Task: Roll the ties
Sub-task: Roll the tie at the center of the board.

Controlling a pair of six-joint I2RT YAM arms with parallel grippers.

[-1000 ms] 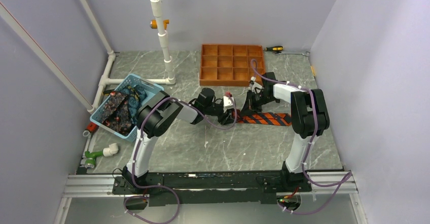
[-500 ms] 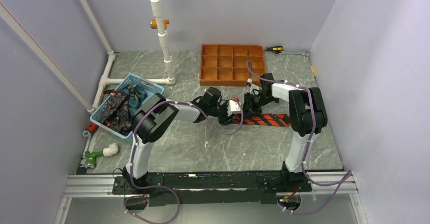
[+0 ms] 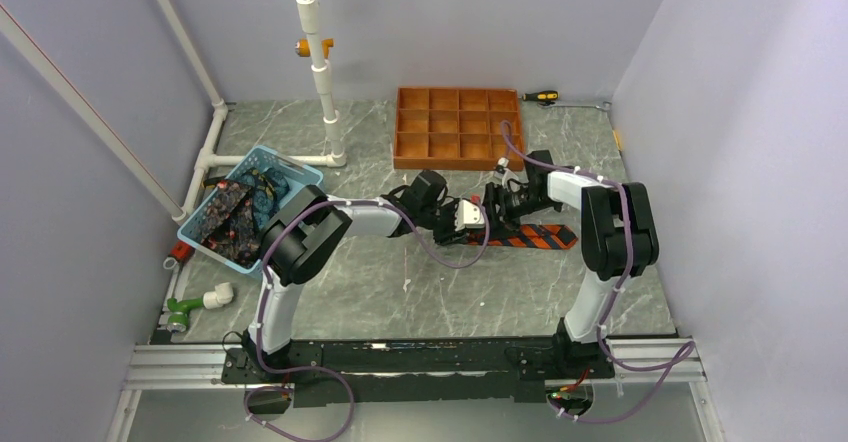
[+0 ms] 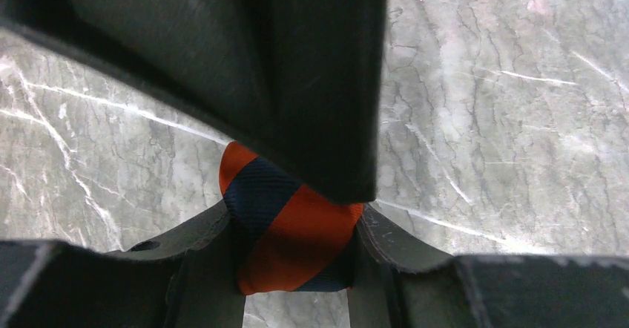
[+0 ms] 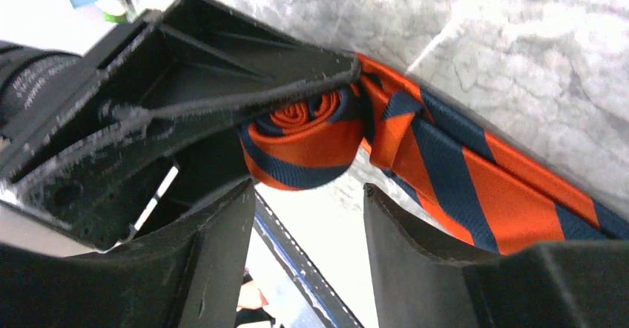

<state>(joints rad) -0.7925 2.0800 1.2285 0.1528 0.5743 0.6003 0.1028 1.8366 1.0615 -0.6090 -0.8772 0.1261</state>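
the jaws of the left gripper (image 4: pixel 293 228) clamp the rolled end of the striped tie (image 5: pixel 300 139), and the coil fills the gap between them. the jaws of the right gripper (image 5: pixel 308 209) stand apart with nothing between them, just beside that coil. the rest of the tie lies flat, running from the coil toward the right wall.

all this sits on a grey marbled table (image 3: pixel 400 282) closed in by lilac walls (image 3: pixel 450 22) on three sides. a gridded tray (image 3: pixel 458 125) lies against the far wall, near the grippers but apart from them, with a screwdriver (image 3: pixel 540 96) beside its right corner. a blue basket (image 3: pixel 290 174) on the left holds more patterned ties (image 3: pixel 225 217), next to a white pipe frame (image 3: pixel 318 52).

a metal rail (image 3: pixel 400 362) runs along the near edge, carrying both arm bases. between the rail and the tie is a broad stretch of bare marble. the tie's flat end lies near the right arm's base column.
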